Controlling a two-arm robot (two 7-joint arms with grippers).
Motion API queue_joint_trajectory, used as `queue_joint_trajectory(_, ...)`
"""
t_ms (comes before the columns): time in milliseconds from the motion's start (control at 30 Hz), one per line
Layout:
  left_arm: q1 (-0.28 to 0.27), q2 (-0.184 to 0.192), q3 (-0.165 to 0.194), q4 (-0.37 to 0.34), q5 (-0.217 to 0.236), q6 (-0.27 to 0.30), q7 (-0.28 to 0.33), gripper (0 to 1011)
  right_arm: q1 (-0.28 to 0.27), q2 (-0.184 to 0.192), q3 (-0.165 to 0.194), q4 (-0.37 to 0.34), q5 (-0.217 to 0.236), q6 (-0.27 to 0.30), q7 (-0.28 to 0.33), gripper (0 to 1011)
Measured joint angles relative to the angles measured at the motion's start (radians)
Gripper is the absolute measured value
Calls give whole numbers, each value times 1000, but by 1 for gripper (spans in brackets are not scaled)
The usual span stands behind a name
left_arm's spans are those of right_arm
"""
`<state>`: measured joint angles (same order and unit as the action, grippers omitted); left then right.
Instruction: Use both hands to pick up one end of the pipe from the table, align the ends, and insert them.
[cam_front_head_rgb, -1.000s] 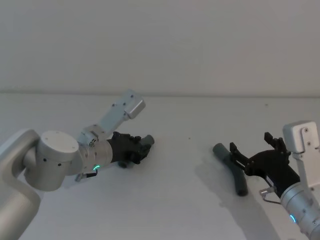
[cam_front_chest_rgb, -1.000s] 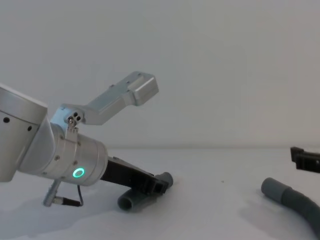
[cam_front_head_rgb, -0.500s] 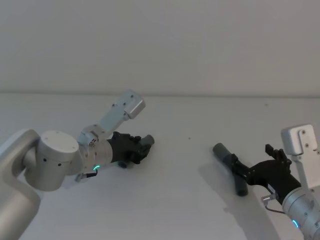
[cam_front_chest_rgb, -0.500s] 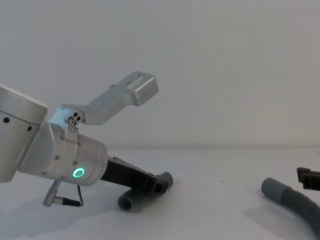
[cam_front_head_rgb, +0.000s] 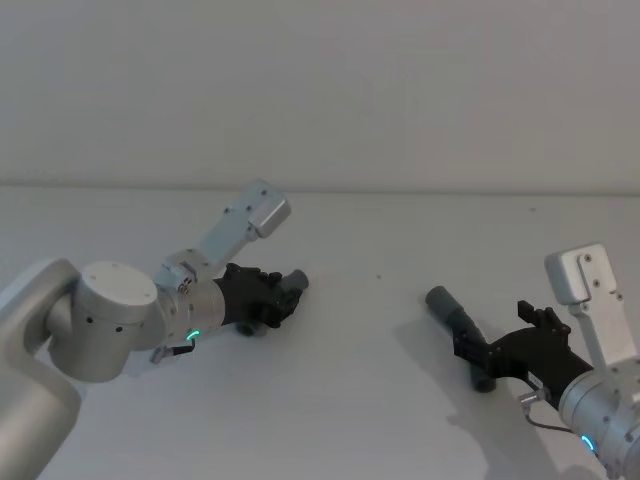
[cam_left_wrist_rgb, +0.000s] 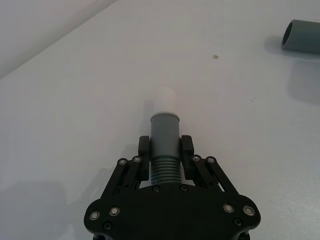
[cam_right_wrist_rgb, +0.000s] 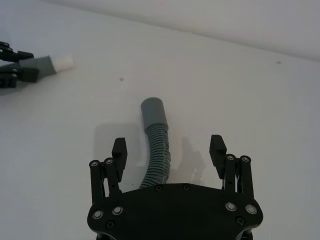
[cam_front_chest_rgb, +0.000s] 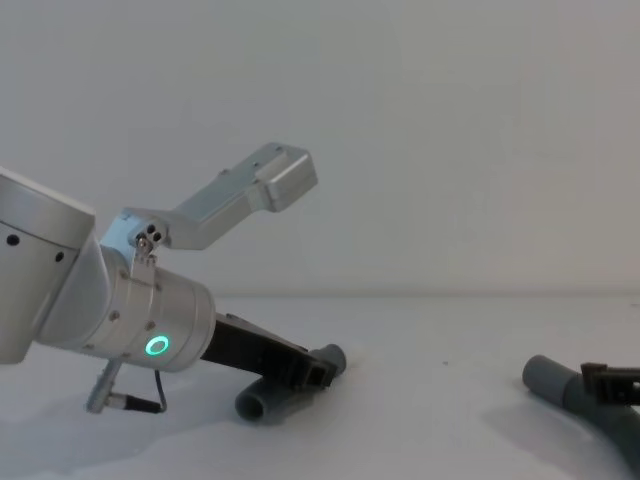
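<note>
Right wrist view: right gripper (cam_right_wrist_rgb: 169, 149), jaws spread, is straddling the longer hose (cam_right_wrist_rgb: 159, 135) near the table's (cam_right_wrist_rgb: 265, 95) right edge. Left gripper (cam_left_wrist_rgb: 165, 146) is clamping the short piece (cam_left_wrist_rgb: 164, 131) toward the left edge. Ribs probably floppy, so grip beside the socket cuff (cam_right_wrist_rgb: 152, 111).

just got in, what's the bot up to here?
Two-arm hose joining, at the pickup stage. The left gripper is shut on the short hose at the left of the table, with the white-tipped end sticking out past its fingers. The right gripper is open, low over the longer hose, one finger on either side, not yet closed. The two ends are far apart.
</note>
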<state>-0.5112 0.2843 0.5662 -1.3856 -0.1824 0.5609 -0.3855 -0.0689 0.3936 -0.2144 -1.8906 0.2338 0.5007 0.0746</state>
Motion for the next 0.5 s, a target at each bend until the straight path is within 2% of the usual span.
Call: queue_joint_trajectory(500, 0, 0, 0, 0, 0, 0, 0, 349, 72, -40, -7, 80, -6, 71, -5, 999)
